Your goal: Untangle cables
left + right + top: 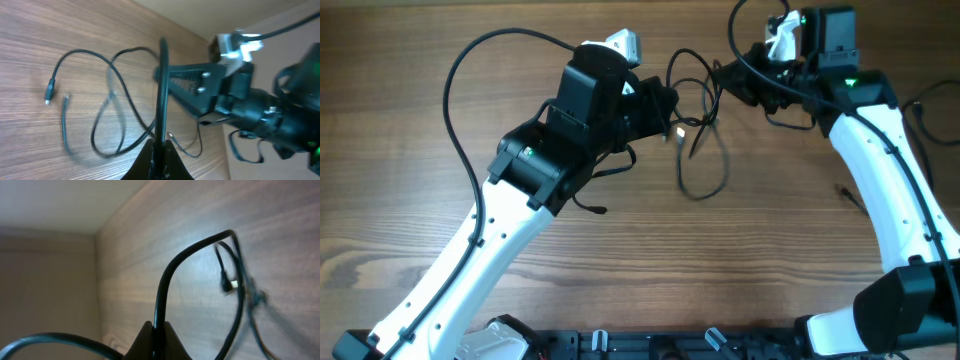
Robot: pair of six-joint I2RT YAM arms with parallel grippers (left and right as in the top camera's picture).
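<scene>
Spanning the brown wood-grain table, the white left arm and white right arm meet near twelve o'clock — left gripper and right gripper each clenched on a strand of the thin black cables, seemingly to pull apart loops sagging toward six.

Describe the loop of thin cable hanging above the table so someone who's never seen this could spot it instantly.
Look at the wooden table, in the gap between the left arm and the right arm. A thin black cable loop hangs there above the wood. Unlike the thicker wires fixed along the arms, it forms a loose open oval.
</scene>
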